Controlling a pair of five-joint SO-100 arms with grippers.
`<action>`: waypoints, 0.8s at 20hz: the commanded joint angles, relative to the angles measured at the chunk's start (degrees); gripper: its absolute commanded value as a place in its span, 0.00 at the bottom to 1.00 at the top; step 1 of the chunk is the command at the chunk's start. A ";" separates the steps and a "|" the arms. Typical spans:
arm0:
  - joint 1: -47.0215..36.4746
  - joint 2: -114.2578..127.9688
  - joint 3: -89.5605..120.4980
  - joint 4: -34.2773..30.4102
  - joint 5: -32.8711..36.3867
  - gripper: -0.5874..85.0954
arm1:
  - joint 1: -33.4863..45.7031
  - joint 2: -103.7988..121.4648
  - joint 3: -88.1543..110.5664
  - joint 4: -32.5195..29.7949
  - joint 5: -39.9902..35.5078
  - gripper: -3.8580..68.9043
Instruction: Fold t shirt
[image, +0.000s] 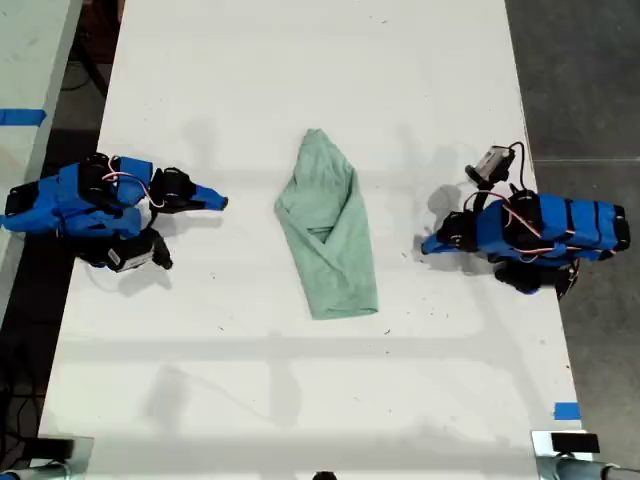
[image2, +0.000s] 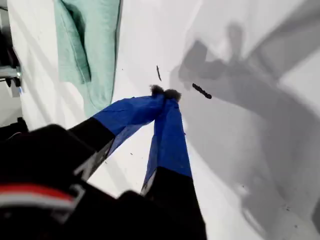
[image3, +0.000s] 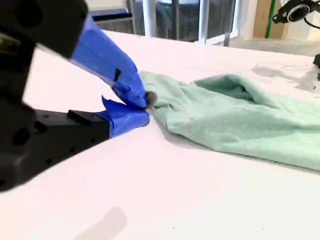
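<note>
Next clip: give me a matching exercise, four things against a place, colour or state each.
1. t shirt
2. my first pincer
3. my second pincer
4. tape strip

a. tips well left of the shirt in the exterior view
b. blue, at the exterior view's lower right
c. mint green, lying mid-table
d. shut over bare white surface, shirt farther off

Pairs: 1-c; 2-d; 3-a; 4-b

Exterior view: t shirt (image: 327, 235) lies at table (image: 300, 400) centre; one arm (image: 90, 205) at 9 o'clock, another arm (image: 530, 235) at 3 o'clock, both clear of it.
</note>
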 joint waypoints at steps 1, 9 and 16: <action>1.49 0.35 0.35 -2.29 -1.14 0.00 | 0.00 0.88 1.93 -2.37 -2.55 0.03; 5.10 0.35 0.18 -2.11 -1.14 0.00 | -1.93 0.88 1.49 -4.04 -5.62 0.03; 4.22 0.35 0.26 -1.85 -1.14 0.00 | -3.78 0.88 1.49 -4.13 -0.44 0.03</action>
